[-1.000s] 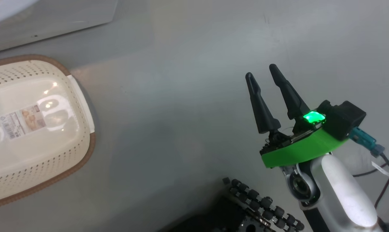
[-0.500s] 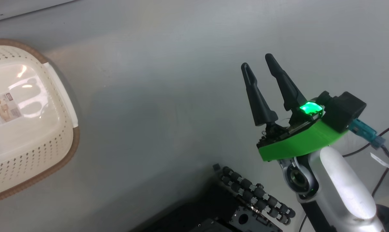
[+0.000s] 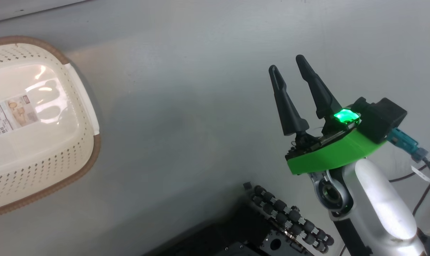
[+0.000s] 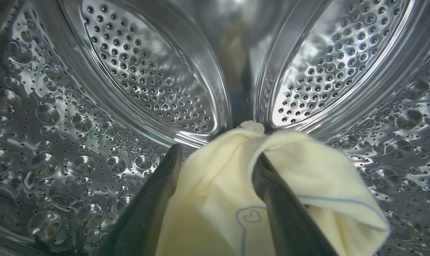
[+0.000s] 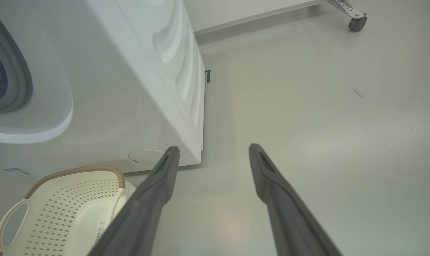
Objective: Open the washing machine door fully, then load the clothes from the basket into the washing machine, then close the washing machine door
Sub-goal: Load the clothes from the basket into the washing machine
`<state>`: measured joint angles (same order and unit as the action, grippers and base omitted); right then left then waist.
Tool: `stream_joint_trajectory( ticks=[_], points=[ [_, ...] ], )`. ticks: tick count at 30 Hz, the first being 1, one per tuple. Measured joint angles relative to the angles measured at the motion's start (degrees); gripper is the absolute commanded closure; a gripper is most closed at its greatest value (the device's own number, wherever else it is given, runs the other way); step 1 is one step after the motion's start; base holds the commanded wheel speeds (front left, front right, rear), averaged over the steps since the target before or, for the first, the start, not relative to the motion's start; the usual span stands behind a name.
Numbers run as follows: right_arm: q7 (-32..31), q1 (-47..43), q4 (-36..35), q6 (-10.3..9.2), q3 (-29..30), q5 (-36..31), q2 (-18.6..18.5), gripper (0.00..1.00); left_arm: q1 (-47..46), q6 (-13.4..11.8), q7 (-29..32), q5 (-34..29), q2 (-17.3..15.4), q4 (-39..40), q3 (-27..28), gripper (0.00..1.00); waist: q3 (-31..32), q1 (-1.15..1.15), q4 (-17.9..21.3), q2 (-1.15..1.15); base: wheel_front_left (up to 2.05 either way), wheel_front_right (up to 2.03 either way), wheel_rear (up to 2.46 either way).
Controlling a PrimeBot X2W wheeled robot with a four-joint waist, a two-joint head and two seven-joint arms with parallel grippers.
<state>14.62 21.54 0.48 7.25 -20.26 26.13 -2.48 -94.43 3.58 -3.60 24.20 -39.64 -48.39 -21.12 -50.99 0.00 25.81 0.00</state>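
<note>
The left gripper point(image 4: 216, 153) is reaching inside the dimpled steel drum point(image 4: 143, 74) of the washing machine point(image 5: 129, 103). Its fingers are standing spread apart, not pinching, while the clothes point(image 4: 218, 188) (pale yellow, with a thin blue heart outline) are lying between them and draping over one finger. The right gripper point(image 3: 287, 63) is hovering over the grey floor point(image 3: 186, 106) with its jaws parted and empty, well apart from the basket point(image 3: 94, 149), which is sitting near the machine's front.

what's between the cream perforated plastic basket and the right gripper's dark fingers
Bare grey floor, seen in the head view, separates the basket and right gripper.
</note>
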Motion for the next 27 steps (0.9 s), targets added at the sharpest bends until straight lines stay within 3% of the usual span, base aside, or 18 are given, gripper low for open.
stream_joint_trajectory(
  ticks=[6, 14, 22, 27],
  points=[
    [0.00, 0.00, 0.64, 0.00, 0.81, -1.12, 0.00, 0.00, -0.02, 0.33, -0.27, 0.02, 2.34, -0.99, -1.37, 0.00, 1.20, 0.00, -2.12, 0.00, 0.00, 0.00, 0.00],
    [0.00, -0.02, 1.04, 0.00, 2.29, -3.13, -0.01, 0.00, 5.18, -2.05, -1.01, 2.71, 5.14, 0.77, -0.88, 0.00, 3.89, 0.00, -5.19, 0.00, 0.00, 0.00, 0.00],
    [0.00, -0.18, 1.98, 0.00, 3.90, -4.72, -0.04, 0.00, 16.84, -5.76, -3.04, 6.27, 7.95, 6.81, 0.71, 0.00, 7.14, 0.00, -7.90, 0.00, 0.00, 0.00, 0.00],
    [0.00, -1.20, 2.66, 0.00, 5.20, -6.15, -0.04, 0.00, 27.18, -10.95, -6.32, 7.02, 8.82, 14.37, 1.20, 0.00, 9.96, 0.00, -9.61, 0.00, 0.00, 0.00, 0.00]
  ],
)
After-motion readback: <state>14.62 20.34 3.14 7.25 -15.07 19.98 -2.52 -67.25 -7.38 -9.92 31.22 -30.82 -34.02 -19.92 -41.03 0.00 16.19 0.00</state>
